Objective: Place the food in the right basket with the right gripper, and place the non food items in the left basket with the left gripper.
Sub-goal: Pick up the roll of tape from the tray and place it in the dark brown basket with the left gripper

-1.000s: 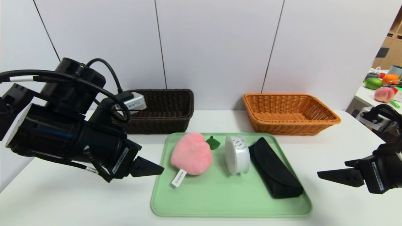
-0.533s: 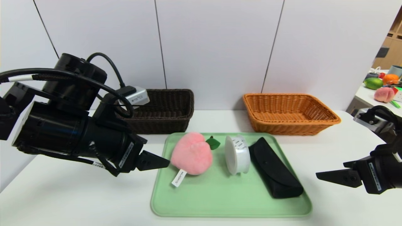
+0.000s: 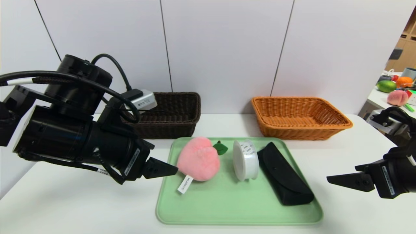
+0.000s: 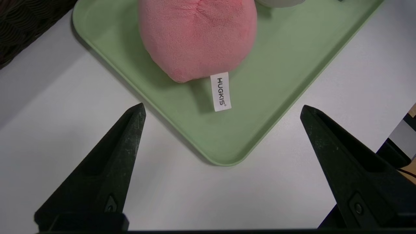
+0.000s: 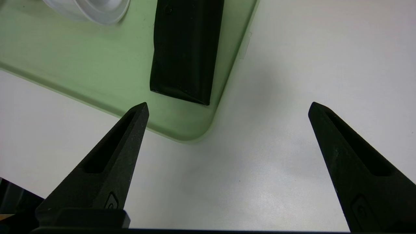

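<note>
Left tool (image 4: 223, 104) released, fingers wide apart, above tray's (image 3: 239, 208) left edge, near peach (image 3: 199, 159). Right tool (image 5: 229, 103) released, fingers spread, right of tray. Peach, spool (image 3: 246, 160), black case (image 3: 284, 175) lie on tray, left to right. Dark basket (image 3: 162, 130) far left, orange basket (image 3: 299, 130) far right, on tabletop (image 3: 81, 208).

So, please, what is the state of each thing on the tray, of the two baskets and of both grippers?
Pink plush peach: on the tray, not held
White spool: standing on its edge
Black case: flap closed
Dark basket: upright
Orange basket: upright, empty
Left gripper: open
Right gripper: open
</note>
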`<action>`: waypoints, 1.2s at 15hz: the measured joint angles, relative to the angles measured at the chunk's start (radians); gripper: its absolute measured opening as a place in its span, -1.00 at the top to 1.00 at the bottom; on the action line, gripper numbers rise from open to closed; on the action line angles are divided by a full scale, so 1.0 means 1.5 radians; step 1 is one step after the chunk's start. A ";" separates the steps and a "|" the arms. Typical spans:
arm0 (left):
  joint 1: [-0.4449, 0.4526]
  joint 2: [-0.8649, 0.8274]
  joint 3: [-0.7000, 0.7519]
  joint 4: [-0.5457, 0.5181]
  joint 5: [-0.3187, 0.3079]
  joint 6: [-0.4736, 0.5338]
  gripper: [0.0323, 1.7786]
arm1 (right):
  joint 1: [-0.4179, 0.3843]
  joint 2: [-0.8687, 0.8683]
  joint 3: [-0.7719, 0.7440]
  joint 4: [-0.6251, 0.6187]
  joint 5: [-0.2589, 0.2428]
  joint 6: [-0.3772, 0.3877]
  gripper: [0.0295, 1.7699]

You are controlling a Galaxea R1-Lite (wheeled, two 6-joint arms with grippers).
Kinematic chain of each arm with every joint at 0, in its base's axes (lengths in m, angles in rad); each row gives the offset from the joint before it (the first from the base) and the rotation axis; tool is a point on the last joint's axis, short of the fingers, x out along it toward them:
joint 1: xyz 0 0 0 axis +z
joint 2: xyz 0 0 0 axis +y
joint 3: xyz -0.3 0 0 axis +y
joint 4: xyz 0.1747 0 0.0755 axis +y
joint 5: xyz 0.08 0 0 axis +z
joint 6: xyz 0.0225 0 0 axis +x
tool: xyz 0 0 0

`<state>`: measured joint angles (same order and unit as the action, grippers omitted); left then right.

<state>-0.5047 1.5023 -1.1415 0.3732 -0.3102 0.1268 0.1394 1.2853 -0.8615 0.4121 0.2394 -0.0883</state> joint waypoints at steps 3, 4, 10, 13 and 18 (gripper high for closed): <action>-0.004 -0.009 0.008 -0.002 -0.002 0.004 -0.90 | 0.000 -0.003 0.000 -0.001 -0.001 0.000 -0.92; -0.005 -0.010 0.009 -0.005 -0.002 0.003 -0.90 | 0.000 -0.004 0.000 0.000 -0.003 0.000 -0.92; -0.007 -0.024 0.023 -0.008 -0.003 0.005 -0.90 | 0.004 -0.007 -0.014 0.000 -0.013 0.000 -0.92; -0.007 -0.028 0.024 -0.008 -0.002 0.004 -0.90 | 0.022 -0.002 -0.032 0.000 -0.013 0.001 -0.92; -0.007 -0.032 0.028 -0.008 0.001 0.000 -0.90 | 0.090 0.032 -0.088 0.003 -0.049 0.010 -0.92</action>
<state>-0.5155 1.4547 -1.0991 0.3613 -0.3094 0.1268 0.2740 1.3336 -0.9938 0.4170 0.1653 -0.0726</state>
